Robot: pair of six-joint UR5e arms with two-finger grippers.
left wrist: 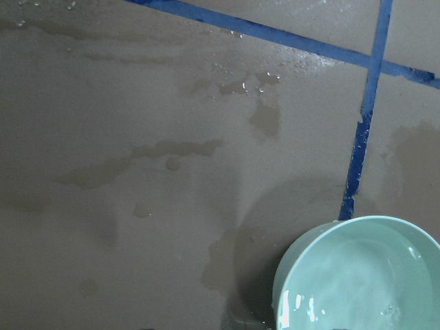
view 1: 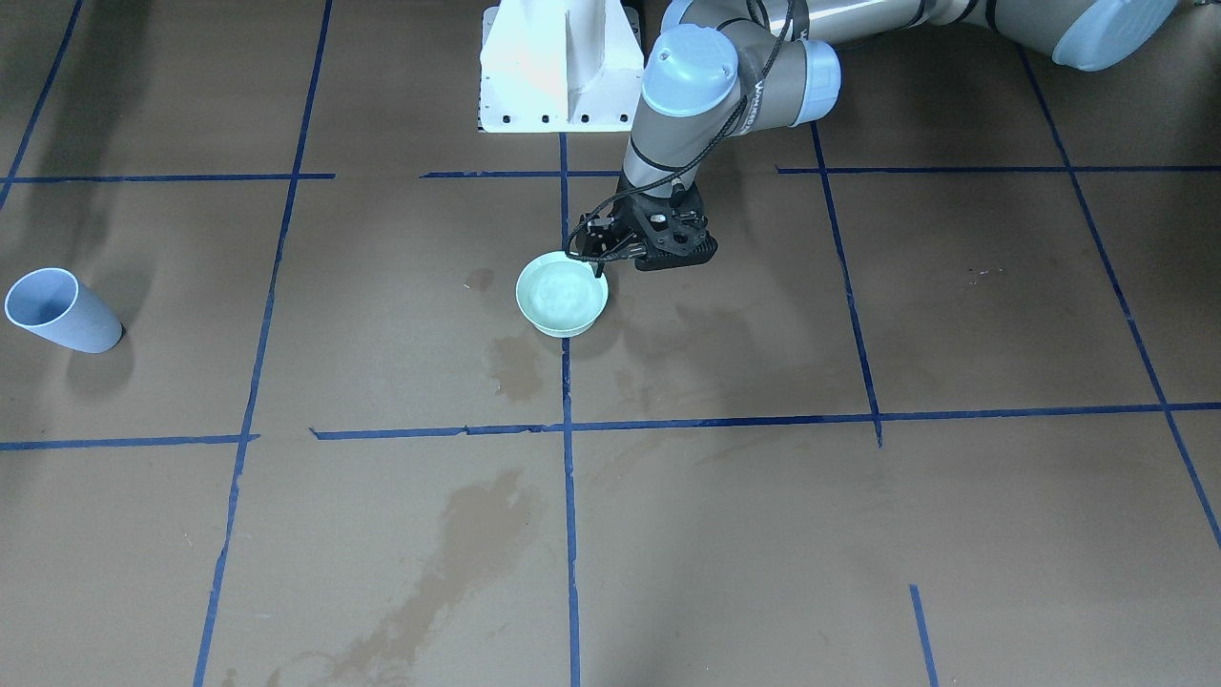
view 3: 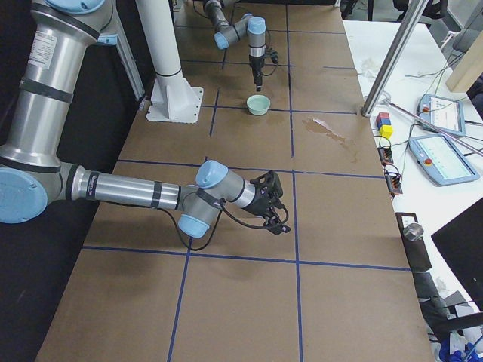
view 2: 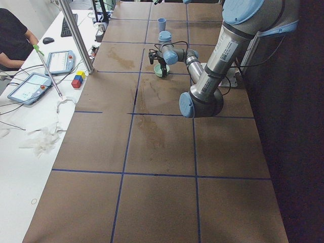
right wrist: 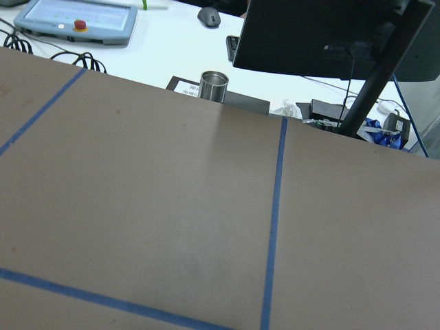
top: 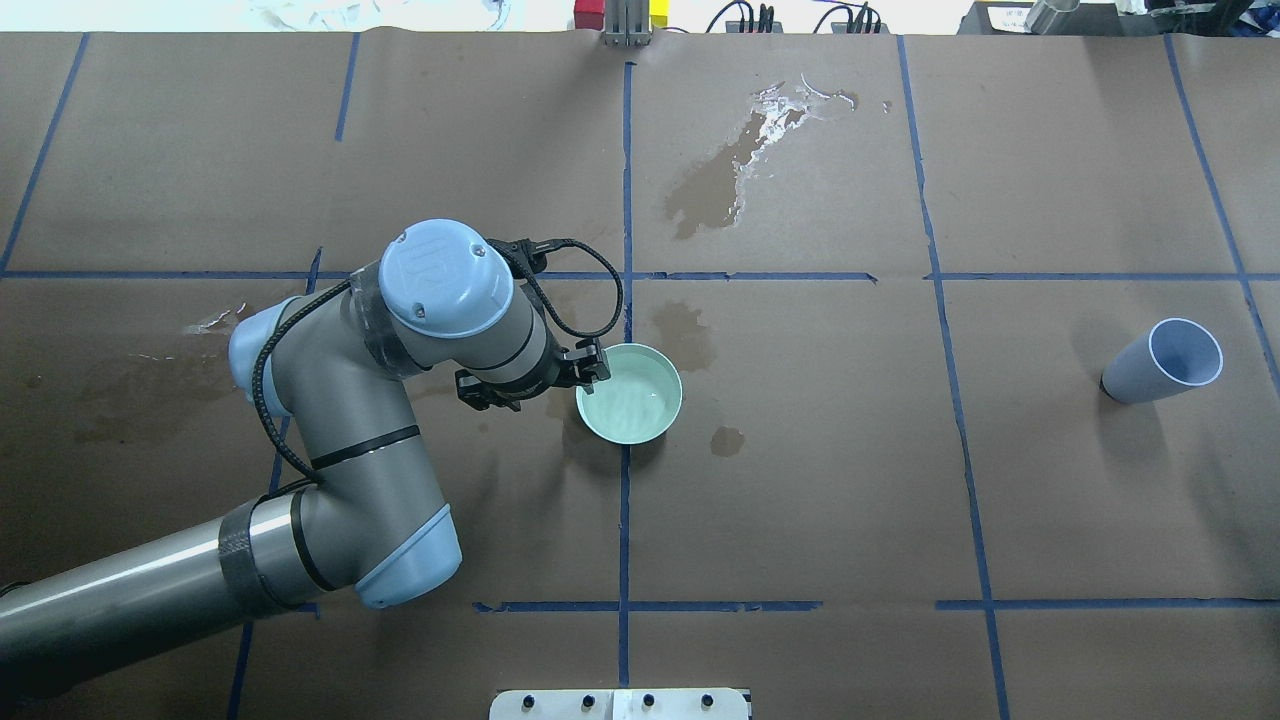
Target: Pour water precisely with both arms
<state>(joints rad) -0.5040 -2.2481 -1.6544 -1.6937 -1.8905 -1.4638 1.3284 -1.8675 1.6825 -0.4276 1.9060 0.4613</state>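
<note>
A mint-green bowl (view 1: 562, 294) stands on the brown table near its middle. It holds water (top: 628, 398) with a rippling surface. My left gripper (view 1: 599, 265) points down at the bowl's rim on the robot's left side and is still open. The overhead view (top: 592, 372) shows it at the same rim. The left wrist view shows the bowl (left wrist: 357, 275) at the lower right, with no fingers in the frame. A pale-blue cup (top: 1165, 360) stands alone far to the robot's right. My right gripper (view 3: 275, 215) shows only in the exterior right view, low over bare table; it is open.
Wet patches darken the paper around the bowl (top: 728, 440) and toward the far side (top: 720, 180). Blue tape lines grid the table. The white pedestal (view 1: 558, 67) stands behind the bowl. Teach pendants (view 3: 445, 158) and coloured blocks (view 3: 385, 124) lie on the white side table.
</note>
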